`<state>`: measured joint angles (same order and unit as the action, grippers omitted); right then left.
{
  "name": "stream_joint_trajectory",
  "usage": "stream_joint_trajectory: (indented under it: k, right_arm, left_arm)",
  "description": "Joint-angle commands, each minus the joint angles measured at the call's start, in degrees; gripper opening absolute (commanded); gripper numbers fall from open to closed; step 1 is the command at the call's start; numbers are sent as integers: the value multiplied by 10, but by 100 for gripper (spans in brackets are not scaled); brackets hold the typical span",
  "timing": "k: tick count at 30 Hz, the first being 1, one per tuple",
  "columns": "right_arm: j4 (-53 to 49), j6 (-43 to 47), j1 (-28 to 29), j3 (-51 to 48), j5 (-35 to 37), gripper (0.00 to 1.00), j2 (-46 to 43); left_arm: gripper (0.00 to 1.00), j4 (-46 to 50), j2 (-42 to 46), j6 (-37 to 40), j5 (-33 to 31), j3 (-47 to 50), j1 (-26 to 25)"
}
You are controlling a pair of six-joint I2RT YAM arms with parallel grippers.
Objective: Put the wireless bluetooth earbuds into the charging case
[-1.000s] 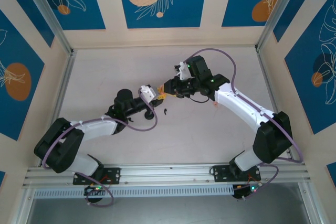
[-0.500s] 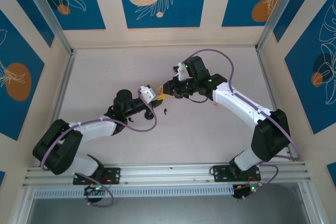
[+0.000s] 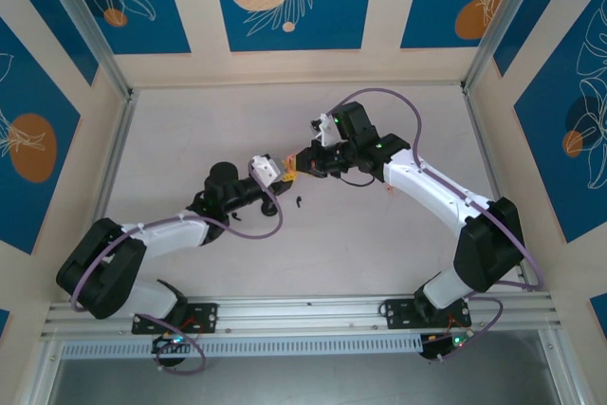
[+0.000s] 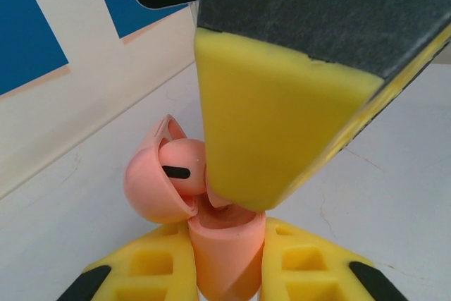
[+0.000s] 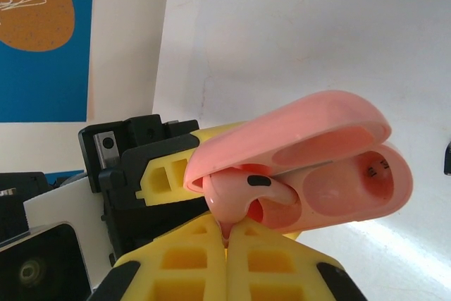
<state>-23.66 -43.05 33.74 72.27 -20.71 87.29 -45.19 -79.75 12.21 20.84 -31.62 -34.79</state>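
Earbud (image 3: 299, 202), tiny and black, lies on the table (image 3: 379, 244) near its middle, just toward the near edge from the open pink charging case (image 4: 224, 255). The left gripper (image 4: 225, 276) pinches the case body. The right gripper (image 5: 227, 244), fingers pressed together, has its tips at a small pink piece (image 5: 243, 192) in the case mouth. The earbud lies straight nearward of it, its axis too small to read.
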Motion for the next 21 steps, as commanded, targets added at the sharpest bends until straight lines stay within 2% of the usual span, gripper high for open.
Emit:
stream_joint_trajectory:
  k: [1,21]
  right_arm:
    - [-6,22,-2,6,-14,5,-18]
    - [60,76,-25,-36,-105,5,-41]
  left_arm:
    - [10,-13,16,7,-2,7,-5]
    - [10,-52,4,-17,3,14,-3]
